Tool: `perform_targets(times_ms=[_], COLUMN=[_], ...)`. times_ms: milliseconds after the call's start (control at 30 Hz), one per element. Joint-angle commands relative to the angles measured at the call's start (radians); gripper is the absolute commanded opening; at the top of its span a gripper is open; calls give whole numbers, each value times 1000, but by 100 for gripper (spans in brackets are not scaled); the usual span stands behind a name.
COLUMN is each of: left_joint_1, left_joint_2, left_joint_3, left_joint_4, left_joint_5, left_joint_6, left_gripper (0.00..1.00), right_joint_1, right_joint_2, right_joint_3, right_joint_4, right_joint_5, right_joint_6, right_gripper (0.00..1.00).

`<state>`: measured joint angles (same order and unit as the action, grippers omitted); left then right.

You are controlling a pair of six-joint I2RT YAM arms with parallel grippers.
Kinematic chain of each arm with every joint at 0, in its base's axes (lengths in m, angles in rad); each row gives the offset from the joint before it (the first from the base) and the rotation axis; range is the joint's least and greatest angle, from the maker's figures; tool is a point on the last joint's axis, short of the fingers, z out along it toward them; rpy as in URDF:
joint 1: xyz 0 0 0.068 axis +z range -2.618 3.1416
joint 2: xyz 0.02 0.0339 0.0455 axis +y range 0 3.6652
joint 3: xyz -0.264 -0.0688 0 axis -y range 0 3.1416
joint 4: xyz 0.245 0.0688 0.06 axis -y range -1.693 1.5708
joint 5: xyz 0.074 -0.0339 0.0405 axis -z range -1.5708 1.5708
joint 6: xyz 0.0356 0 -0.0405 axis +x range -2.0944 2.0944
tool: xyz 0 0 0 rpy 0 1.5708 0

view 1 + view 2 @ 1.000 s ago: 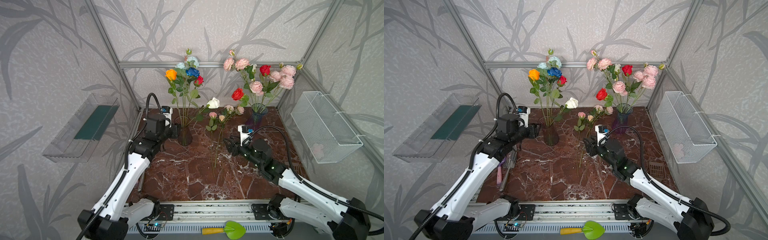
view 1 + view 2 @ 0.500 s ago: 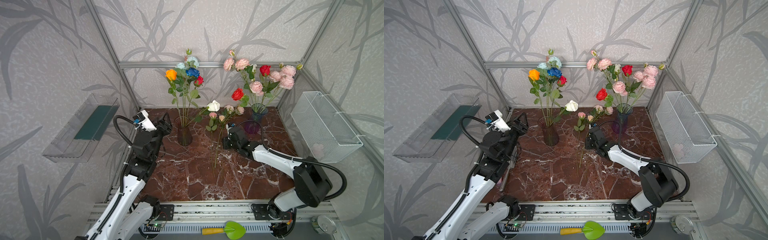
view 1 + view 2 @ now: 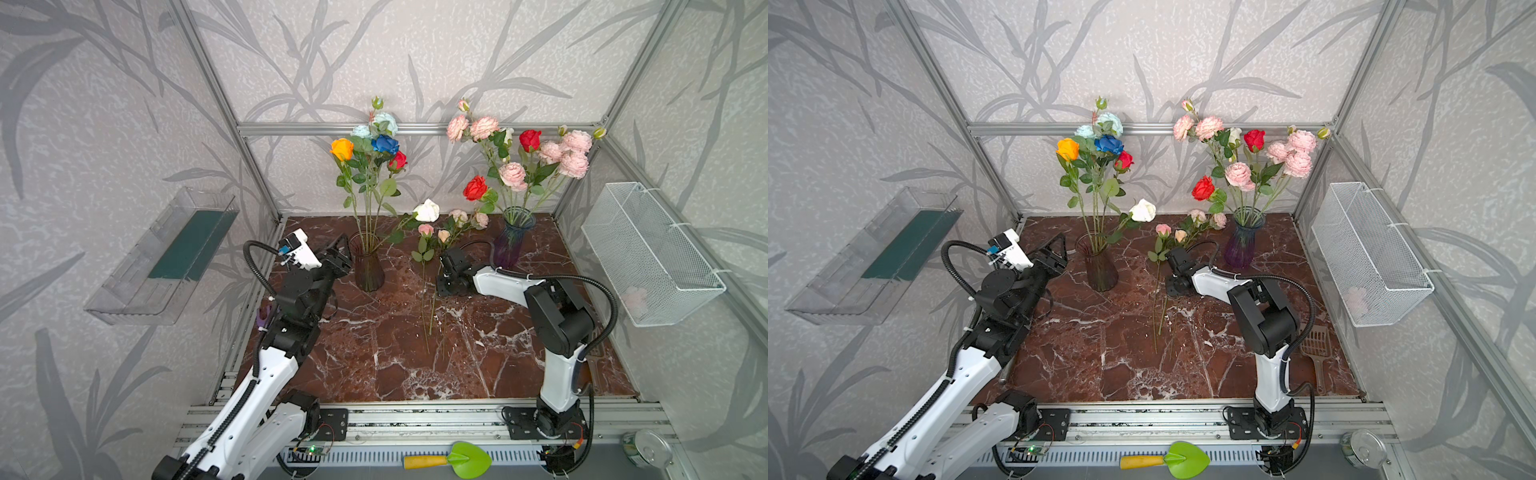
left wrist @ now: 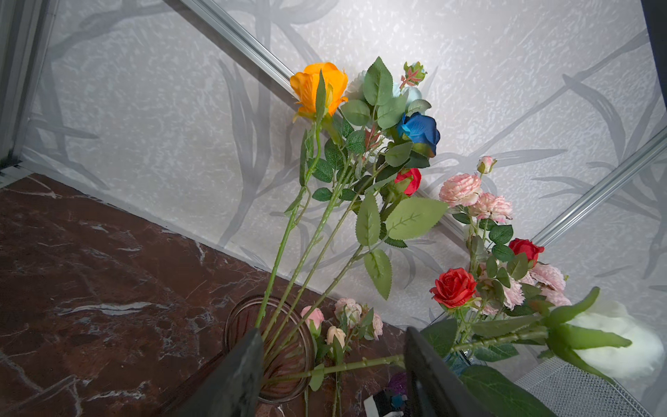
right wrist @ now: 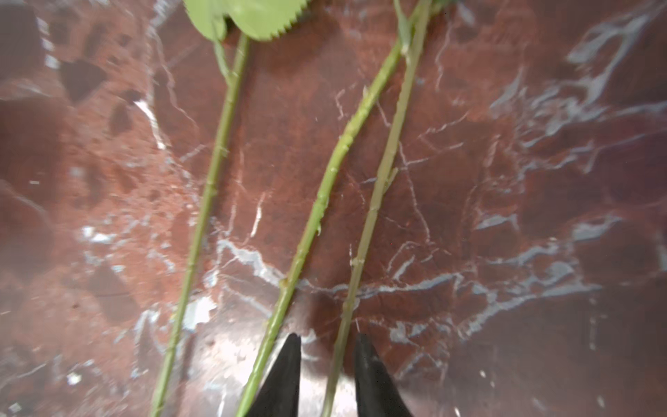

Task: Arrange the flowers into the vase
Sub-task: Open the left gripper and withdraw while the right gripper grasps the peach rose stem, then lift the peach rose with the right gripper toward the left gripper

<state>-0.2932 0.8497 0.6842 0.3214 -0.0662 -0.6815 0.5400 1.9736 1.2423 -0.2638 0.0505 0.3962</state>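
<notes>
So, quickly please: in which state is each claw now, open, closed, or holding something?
Left claw: open, holding nothing.
Right claw: open, one finger on each side of a lying flower stem, not yet clamped.

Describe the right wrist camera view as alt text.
The right hand sets its two black fingertips either side of one thin green stem, gaps showing. Two more stems lie alongside on the red-brown marble tabletop.

Marble tabletop [image 3: 374,374]: vases [image 3: 368,272], loose flowers [image 3: 425,229]
</notes>
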Motion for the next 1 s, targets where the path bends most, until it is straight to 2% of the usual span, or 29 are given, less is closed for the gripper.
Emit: perform_targets(times_ms=[0,100,200,333,700,967], left_joint_1=[3,3,3,3,3,3], left_joint_2=[4,18,16,12,20,59], left_joint_3=[-12,-9,-8,-8,-6,-14], left_joint_4=[47,49,49,48,64,201], left_joint_5=[35,57,61,64,92,268], left_joint_6=[-36,-39,-38,-37,-39,-36], left_gripper=[63,63,63,63,63,63], right_joint_1=[-5,-5,-7,-23,-32,-28], right_joint_2=[20,28,20,-45,-337,-580], right_joint_3=[30,14,-7,-87,-309,-455], right_joint_4=[-32,-15,-2,78,337,474], right_joint_5=[4,17,43,48,-17,-71], right_joint_6=[12,19,29,69,79,68], right_gripper=[25,18,7,0,0,0])
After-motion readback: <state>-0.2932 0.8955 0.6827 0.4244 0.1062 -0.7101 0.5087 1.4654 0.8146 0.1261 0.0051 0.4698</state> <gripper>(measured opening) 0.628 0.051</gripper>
